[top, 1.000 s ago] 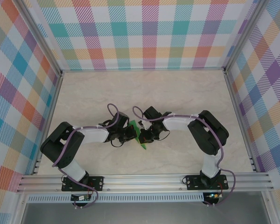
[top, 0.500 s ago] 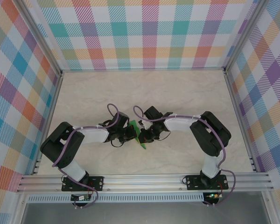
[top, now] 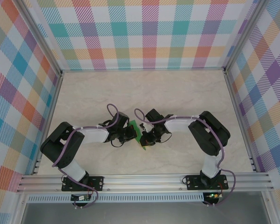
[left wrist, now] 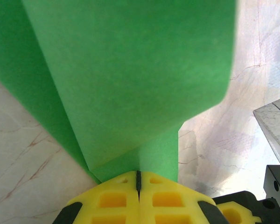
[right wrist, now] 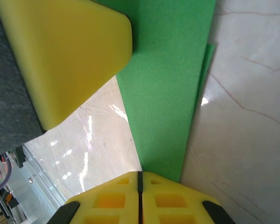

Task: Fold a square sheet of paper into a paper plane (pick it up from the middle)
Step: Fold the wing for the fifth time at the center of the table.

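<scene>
The square sheet of paper, bright green and creased into layered flaps, is held up between both grippers near the table's middle front. My left gripper is shut on it. From the closed yellow jaws the folded layers fan upward. My right gripper is also shut on it, its jaws pinching a narrow green strip by one end. The left gripper's yellow finger looms close at upper left there. I cannot tell whether the paper has a paper plane's pointed shape.
The marble-patterned table is ringed by an aluminium frame and checked walls. Both arms bend inward, and their wrists almost touch above the paper. Part of the right gripper shows at the lower right of the left wrist view.
The right gripper has shifted slightly toward the near edge, covering more of the paper's lower tip. The left arm has stayed put.
</scene>
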Robot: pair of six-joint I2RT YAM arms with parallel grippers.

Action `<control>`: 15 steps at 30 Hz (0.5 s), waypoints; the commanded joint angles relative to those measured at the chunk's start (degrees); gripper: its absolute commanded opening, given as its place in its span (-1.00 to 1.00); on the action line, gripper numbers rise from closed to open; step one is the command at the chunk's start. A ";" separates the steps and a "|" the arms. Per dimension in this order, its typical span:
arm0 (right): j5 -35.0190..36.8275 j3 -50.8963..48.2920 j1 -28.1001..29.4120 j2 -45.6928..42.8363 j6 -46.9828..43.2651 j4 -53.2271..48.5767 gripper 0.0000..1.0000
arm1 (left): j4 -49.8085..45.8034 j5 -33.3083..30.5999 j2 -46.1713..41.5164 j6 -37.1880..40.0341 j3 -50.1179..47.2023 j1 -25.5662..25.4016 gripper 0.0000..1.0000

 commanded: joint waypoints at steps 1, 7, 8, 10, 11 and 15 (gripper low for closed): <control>-1.46 -2.62 0.46 -0.36 -1.77 -3.80 -0.85 | -6.33 -5.66 1.78 -0.94 -2.16 -0.38 -1.00; -1.42 -4.90 0.79 -0.35 -2.05 -4.20 -0.84 | -7.09 -6.91 1.66 -1.83 -2.41 -0.39 -1.00; -1.45 -5.45 0.89 -0.45 -2.11 -4.23 -0.84 | -7.29 -7.10 1.67 -1.95 -2.47 -0.40 -1.00; -1.36 -6.55 1.06 -0.84 -2.23 -4.64 -0.85 | -7.72 -7.65 1.80 -2.29 -2.47 -0.40 -1.00; -1.36 -7.14 1.14 -1.09 -2.22 -4.85 -0.85 | -7.97 -7.74 1.84 -2.34 -2.53 -0.39 -1.00; -1.36 -10.45 1.34 -3.44 -2.39 -5.93 -0.85 | -8.75 -8.16 1.77 -3.03 -2.64 -0.40 -1.00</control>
